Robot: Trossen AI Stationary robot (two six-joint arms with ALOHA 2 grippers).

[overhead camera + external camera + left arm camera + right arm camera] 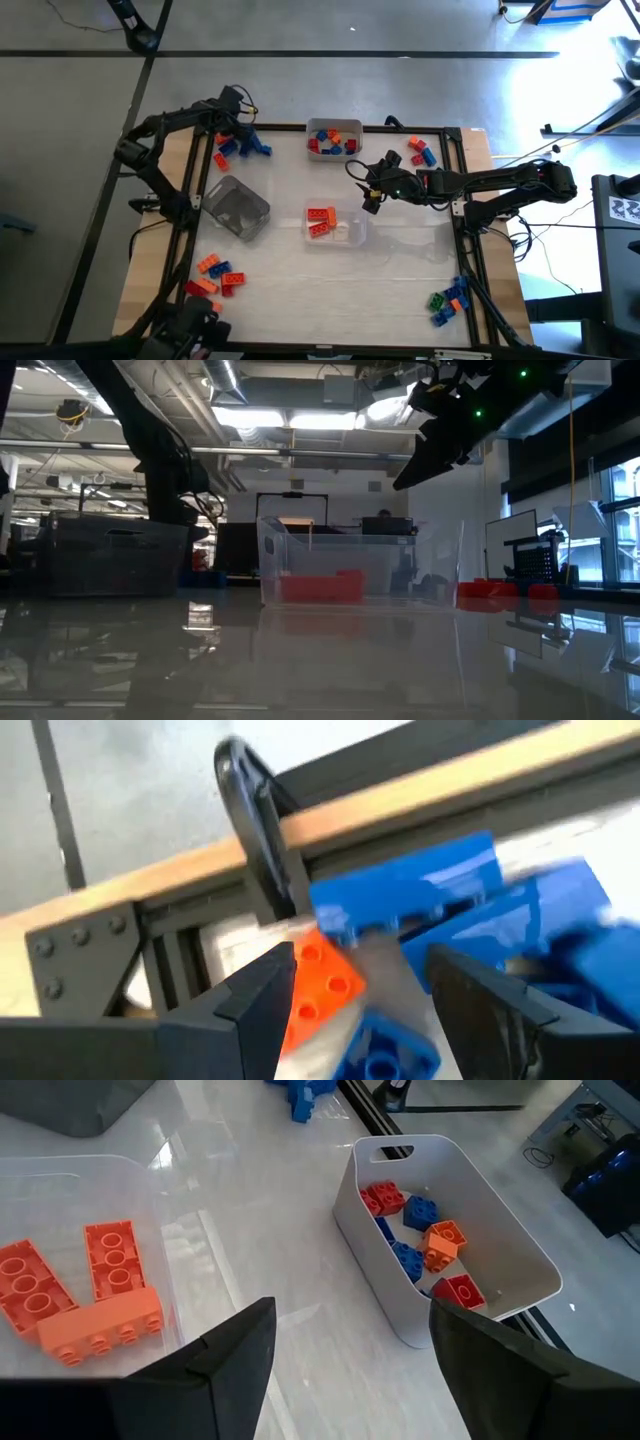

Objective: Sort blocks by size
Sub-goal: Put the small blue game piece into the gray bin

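Near the table's front edge lie two loose heaps of blocks, one at the left (215,275) and one at the right (448,300). Mid-table, a clear tray (335,226) holds orange blocks (80,1295), and the right gripper (372,197) hovers just beside it, fingers apart and empty. Farther back, a white bin (520,1250) holds mixed blocks. At the far-left corner, the left gripper (365,995) stands open over blue and orange blocks (420,905), not clearly gripping any.

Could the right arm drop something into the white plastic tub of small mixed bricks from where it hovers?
Not without first moving over it. The right gripper hangs open above bare table, just beside the white plastic tub, whose top is open with nothing between them.
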